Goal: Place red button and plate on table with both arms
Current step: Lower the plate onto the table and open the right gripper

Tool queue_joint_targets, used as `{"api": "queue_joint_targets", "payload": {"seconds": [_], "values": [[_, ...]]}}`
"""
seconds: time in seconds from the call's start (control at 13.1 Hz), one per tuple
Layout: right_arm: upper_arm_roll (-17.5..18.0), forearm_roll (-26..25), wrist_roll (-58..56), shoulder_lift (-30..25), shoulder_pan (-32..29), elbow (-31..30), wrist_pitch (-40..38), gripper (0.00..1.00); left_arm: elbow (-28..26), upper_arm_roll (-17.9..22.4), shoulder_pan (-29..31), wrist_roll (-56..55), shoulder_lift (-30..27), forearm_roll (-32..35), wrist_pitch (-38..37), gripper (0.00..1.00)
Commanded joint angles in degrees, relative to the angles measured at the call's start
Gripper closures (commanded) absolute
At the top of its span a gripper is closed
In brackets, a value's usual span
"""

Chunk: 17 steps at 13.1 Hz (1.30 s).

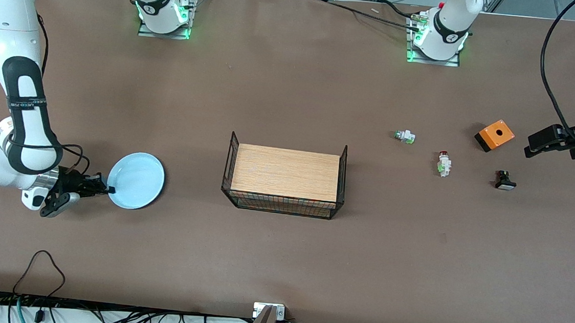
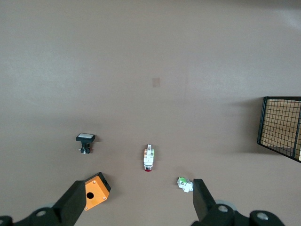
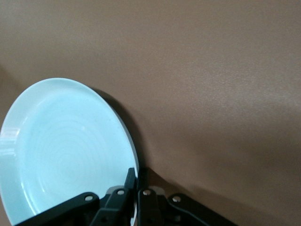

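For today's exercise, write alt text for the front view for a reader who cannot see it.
The right gripper pinches the rim of a pale blue plate on the brown table. The left gripper hangs open near an orange box, with the red button untouched.

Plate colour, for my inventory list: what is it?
Pale blue plate, clearest in the right wrist view.

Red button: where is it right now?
The red button lies on the table toward the left arm's end, between the green-capped switch and the black switch, untouched.
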Motion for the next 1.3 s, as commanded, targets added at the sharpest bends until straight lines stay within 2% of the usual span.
{"api": "queue_joint_targets", "payload": {"seconds": [0.0,0.15,0.46,0.61,0.69,0.84,0.99,1.22], "values": [[1.2,1.3,-1.8,1.0,-0.7,0.8,0.4,0.00,-1.2,-0.4,0.5,1.0,-1.2,-0.8,0.0,0.00],[1.2,1.9,-6.1,1.1,-1.1,1.0,0.2,0.00,-1.2,-0.3,0.6,1.0,-1.2,-0.7,-0.3,0.00],[1.2,3.1,-5.4,0.1,-0.4,2.1,-0.4,0.00,-1.2,-0.3,0.6,1.0,-1.2,-0.7,-0.5,0.00],[1.0,2.3,-2.7,-0.6,0.3,5.4,-5.0,0.00,-1.2,-0.3,0.6,1.0,-1.2,-0.7,-0.5,0.00],[0.5,0.6,0.7,-0.7,1.6,8.5,-8.3,0.00,-1.2,-0.3,0.6,1.0,-1.2,-0.7,-0.4,0.00],[0.8,-8.0,15.5,-1.8,4.5,17.4,-17.4,0.00,-1.2,-0.3,0.6,1.0,-1.1,-0.7,-0.4,0.00],[0.7,-11.6,25.8,-2.5,6.6,23.8,-26.4,0.00,-1.2,-0.2,0.6,1.0,-1.1,-0.7,-0.3,0.00],[0.9,-16.5,37.9,-8.6,8.9,25.5,-34.4,0.00,-1.2,-0.1,0.6,1.0,-1.0,-0.7,-0.3,0.00]]}}
